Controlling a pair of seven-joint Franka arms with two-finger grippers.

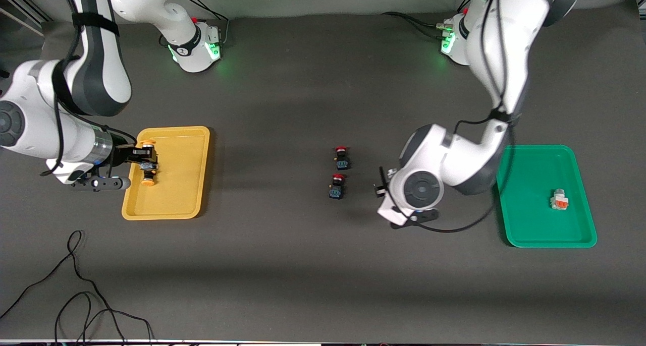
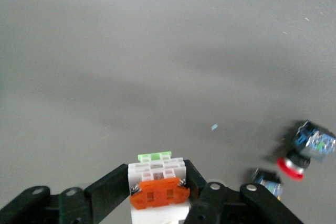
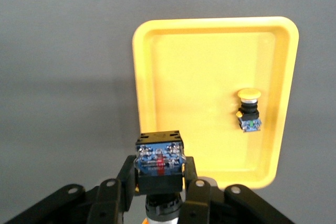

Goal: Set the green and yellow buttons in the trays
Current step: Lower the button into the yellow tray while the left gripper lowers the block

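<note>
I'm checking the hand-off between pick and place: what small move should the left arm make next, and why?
Probably carry it toward the green tray. The left gripper is shut on a whitish-grey button over bare table near two red-capped buttons, while one like it already lies in that tray. The right gripper holds a yellow-capped button above the yellow tray.

The right hand (image 3: 160,195) was closed on a button (image 3: 159,162), its black fingers (image 3: 125,182) pressed against the two sides of the dark body. The button's blue, see-through end with metal screws and a red strip faced the camera. The hand hung over the yellow tray (image 3: 210,27). The tray was a shallow rectangle with rounded corners. Inside it, near one long wall, a second button (image 3: 249,109) lay on its side, showing an orange-yellow round cap, a dark body and a blue end.
</note>
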